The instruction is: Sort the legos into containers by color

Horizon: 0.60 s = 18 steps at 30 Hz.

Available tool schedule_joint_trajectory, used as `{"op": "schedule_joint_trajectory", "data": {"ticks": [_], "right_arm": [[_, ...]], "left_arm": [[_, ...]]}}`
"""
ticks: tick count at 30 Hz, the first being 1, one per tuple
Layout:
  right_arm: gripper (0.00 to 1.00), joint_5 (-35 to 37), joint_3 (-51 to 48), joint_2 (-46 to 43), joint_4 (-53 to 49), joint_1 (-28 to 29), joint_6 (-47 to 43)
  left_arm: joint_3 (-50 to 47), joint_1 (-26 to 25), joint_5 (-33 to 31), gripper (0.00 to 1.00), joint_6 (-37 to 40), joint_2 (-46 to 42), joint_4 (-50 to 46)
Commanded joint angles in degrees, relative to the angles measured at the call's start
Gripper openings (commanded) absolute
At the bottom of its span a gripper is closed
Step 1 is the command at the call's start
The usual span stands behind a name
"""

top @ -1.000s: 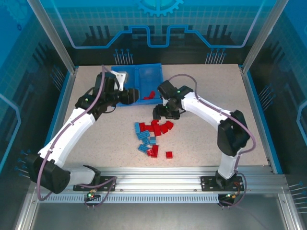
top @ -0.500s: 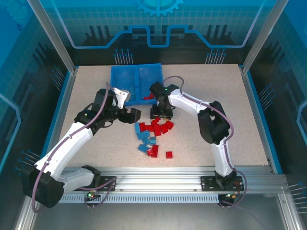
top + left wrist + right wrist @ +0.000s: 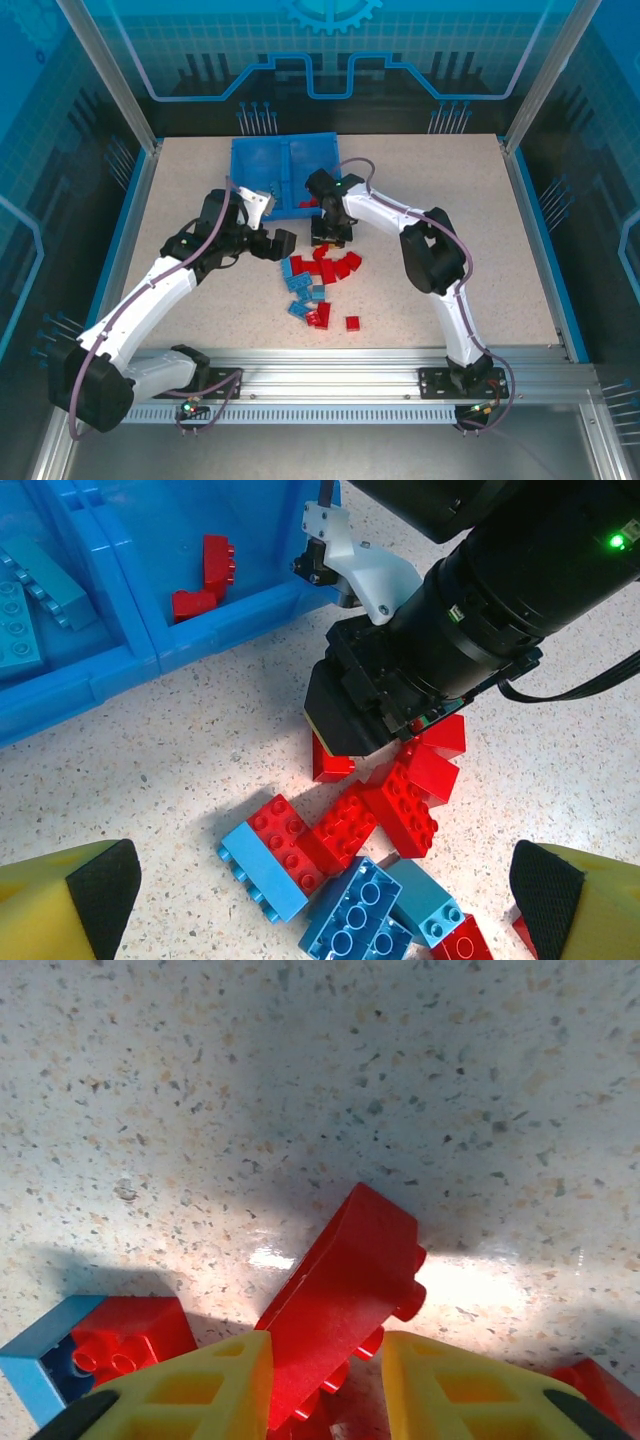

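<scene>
At the back of the speckled counter (image 3: 450, 200) a shallow blue plastic bin (image 3: 255, 160) is sitting with its 2 compartments side by side and a divider wall (image 3: 125, 610) running between them. From the left wrist, the left compartment is holding light blue bricks (image 3: 20, 620), and the right 1 is holding a red brick (image 3: 205, 580) near its front wall. The left fingers (image 3: 70, 900) are standing wide apart with nothing between them, hovering over the loose pile of legos (image 3: 320, 275) lying on the counter just in front of the bin. The right fingers (image 3: 210, 1390) are drawn narrow, poised at both sides of 1 tilted red brick (image 3: 340, 1280) at the pile's back edge. Both pairs of fingers are showing yellow bodies with dark tips. The bricks are looking glossy, hard and studded, while the counter is looking matte and flecked like stone.
</scene>
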Motion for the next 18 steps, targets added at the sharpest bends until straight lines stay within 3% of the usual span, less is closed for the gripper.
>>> {"op": "schedule_joint_trajectory", "data": {"ticks": [1,3,5,11,18], "right_arm": [[0.52,0.9,2.3,2.7,-4.5,-0.8,-0.3],[0.61,0.4,2.7,3.4,-4.8,-0.8,-0.4],[0.62,-0.3,2.9,4.2,-4.7,-0.8,-0.3],[0.55,-0.8,4.4,7.5,-3.9,-0.7,-0.4],[0.34,0.2,4.4,5.5,-2.8,-0.8,-1.0]], "left_arm": [[-1.5,-0.3,1.5,0.99,0.0,-0.4,1.6],[-1.8,-0.3,1.5,0.99,-0.2,-0.3,1.9],[-2.0,-0.3,1.5,0.99,-0.2,-0.2,2.1],[-2.8,-0.3,1.6,0.99,-0.5,-0.2,2.5],[-3.9,-0.3,1.4,0.99,-1.1,-0.9,2.9]]}}
